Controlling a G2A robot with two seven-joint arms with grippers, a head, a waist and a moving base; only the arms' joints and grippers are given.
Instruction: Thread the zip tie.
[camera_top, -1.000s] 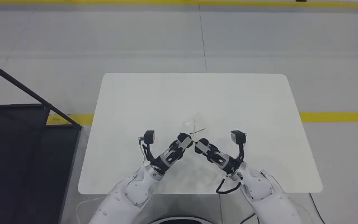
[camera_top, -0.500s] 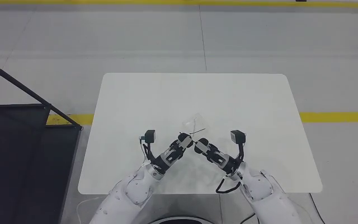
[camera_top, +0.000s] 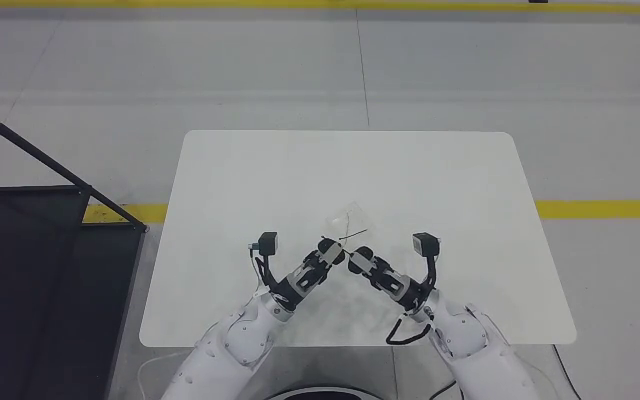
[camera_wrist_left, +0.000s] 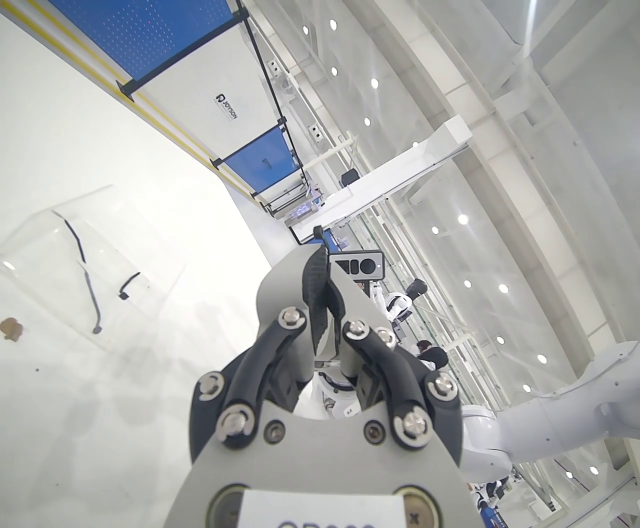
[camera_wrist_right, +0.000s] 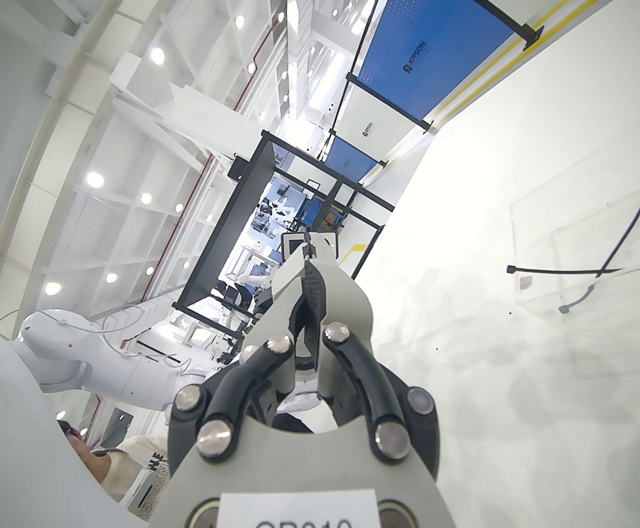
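Black ribbed pads of the left gripper are pressed together on the zip tie, with only a short end poking past the tips. Right gripper is likewise pinched on it, the sliver there hard to make out. Both meet above the white table. Beyond lies a clear plastic sheet holding spare ties, one side cut off in both wrist views.

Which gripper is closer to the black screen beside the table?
Left. The left gripper is on the side of the black screen; the right gripper sits just beyond it, farther off.
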